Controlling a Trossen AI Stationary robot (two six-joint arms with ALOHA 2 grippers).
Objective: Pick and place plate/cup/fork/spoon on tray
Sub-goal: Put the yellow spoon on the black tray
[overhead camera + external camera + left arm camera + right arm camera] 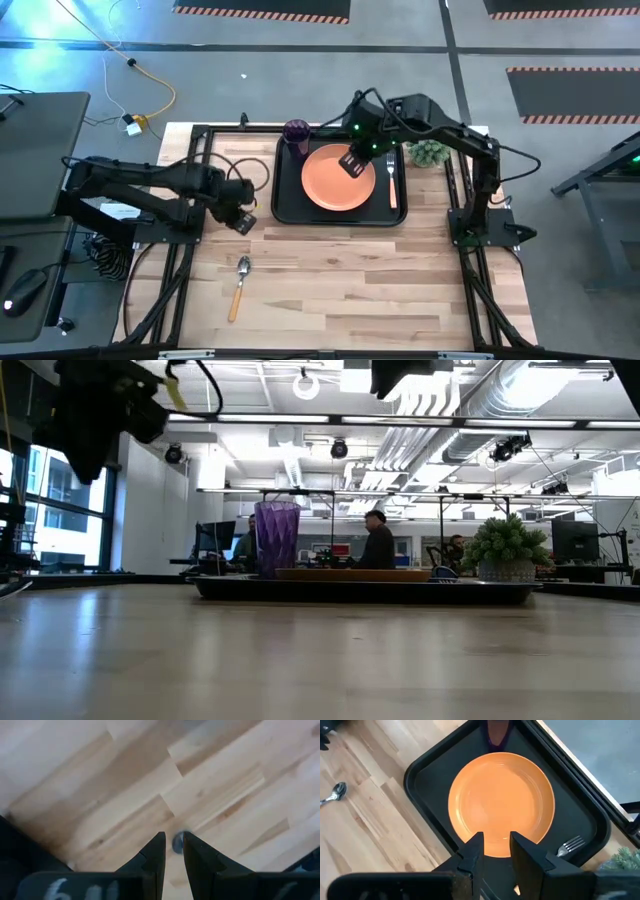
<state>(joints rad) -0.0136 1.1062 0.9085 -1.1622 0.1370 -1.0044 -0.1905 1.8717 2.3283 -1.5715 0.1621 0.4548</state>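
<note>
The black tray (283,205) lies at the table's far middle. On it rest the orange plate (338,178), the purple cup (296,132) upright at its far left corner, and the fork (391,185) along its right side. The spoon (240,285) lies on the bare wood nearer the front left, bowl toward the tray. My right gripper (353,163) hovers above the plate's far right part, fingers close together and empty; the plate (502,802) shows below it. My left gripper (243,222) hangs high above the wood left of the tray, fingers close together and empty (173,851).
A small potted plant (428,152) stands just right of the tray's far corner. Black frame rails run along the table's left and right sides. Bare wood lies between the tray and the table's near edge, with only the spoon on it.
</note>
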